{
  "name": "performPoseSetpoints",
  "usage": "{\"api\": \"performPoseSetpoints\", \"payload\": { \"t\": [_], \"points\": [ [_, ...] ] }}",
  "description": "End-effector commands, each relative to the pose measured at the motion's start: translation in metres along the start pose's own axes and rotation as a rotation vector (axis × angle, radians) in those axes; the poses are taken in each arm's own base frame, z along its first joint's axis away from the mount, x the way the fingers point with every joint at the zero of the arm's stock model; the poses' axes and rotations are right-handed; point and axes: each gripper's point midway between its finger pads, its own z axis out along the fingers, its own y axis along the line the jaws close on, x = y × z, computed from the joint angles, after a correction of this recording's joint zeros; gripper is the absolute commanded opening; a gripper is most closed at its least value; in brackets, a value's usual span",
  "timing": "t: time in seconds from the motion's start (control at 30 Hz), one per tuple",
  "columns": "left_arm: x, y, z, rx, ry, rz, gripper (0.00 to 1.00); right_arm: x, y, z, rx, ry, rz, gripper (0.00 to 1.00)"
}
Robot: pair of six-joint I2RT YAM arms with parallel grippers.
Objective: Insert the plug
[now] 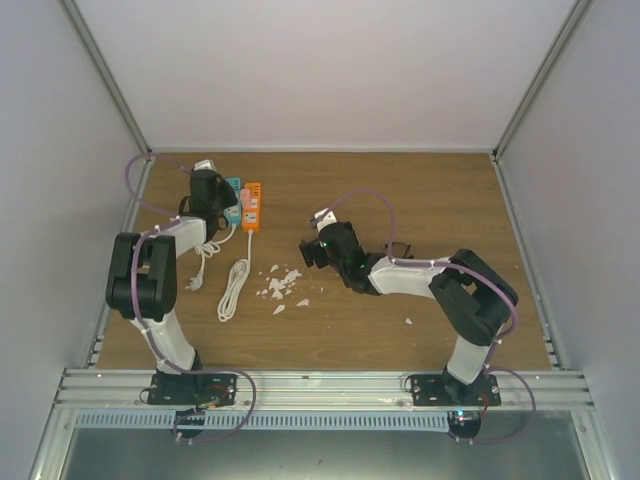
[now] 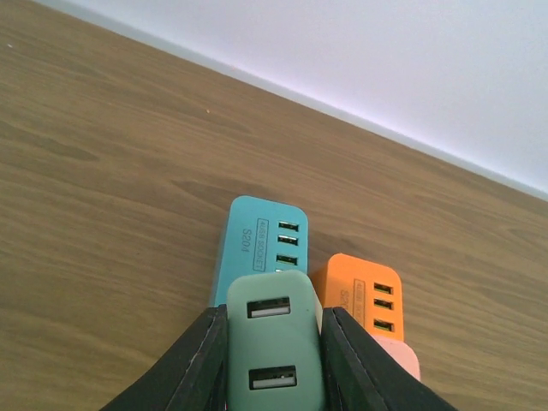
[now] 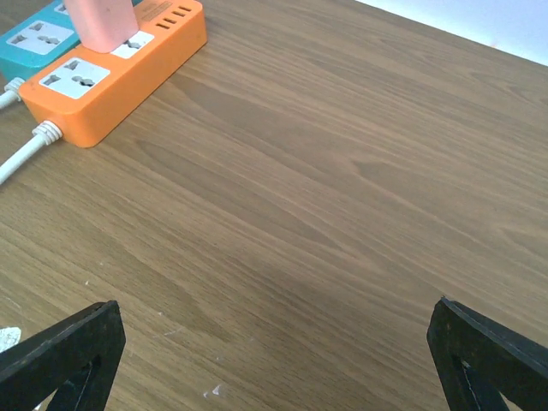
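Your left gripper (image 2: 274,355) is clamped on the smooth, rounded green plug (image 2: 272,300), over the teal power strip (image 2: 255,235). Beside it, the boxy orange strip (image 2: 360,287) carries a pink plug (image 3: 101,21). Your right gripper (image 3: 274,360) hangs with its jaws wide apart above the woodgrain table (image 3: 342,171).

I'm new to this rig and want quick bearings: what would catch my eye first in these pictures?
The left gripper, at far left, is clamped on a pale green adapter at the teal power strip. Beside that lies an orange power strip with a pink adapter standing on it. The right gripper hangs wide open mid-scene, near a scatter of white scraps.
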Motion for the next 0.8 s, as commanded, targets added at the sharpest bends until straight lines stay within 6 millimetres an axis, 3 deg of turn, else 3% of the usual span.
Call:
{"api": "performPoseSetpoints", "payload": {
  "t": [0.0, 0.27, 0.5, 0.77],
  "points": [
    [-0.007, -0.005, 0.014, 0.022, -0.001, 0.027, 0.0, -0.012, 0.008, 0.007, -0.01, -0.03, 0.022, 1.0],
    [-0.019, 0.01, 0.029, -0.02, -0.025, 0.102, 0.0, -0.01, 0.016, 0.02, -0.02, -0.005, 0.004, 1.0],
    [-0.032, 0.02, 0.025, -0.077, -0.088, 0.131, 0.0, -0.011, 0.018, 0.021, -0.028, -0.003, 0.003, 0.99],
    [-0.022, 0.03, 0.038, -0.118, -0.068, 0.157, 0.0, -0.01, 0.018, 0.023, -0.021, 0.005, -0.002, 1.0]
  ]
}}
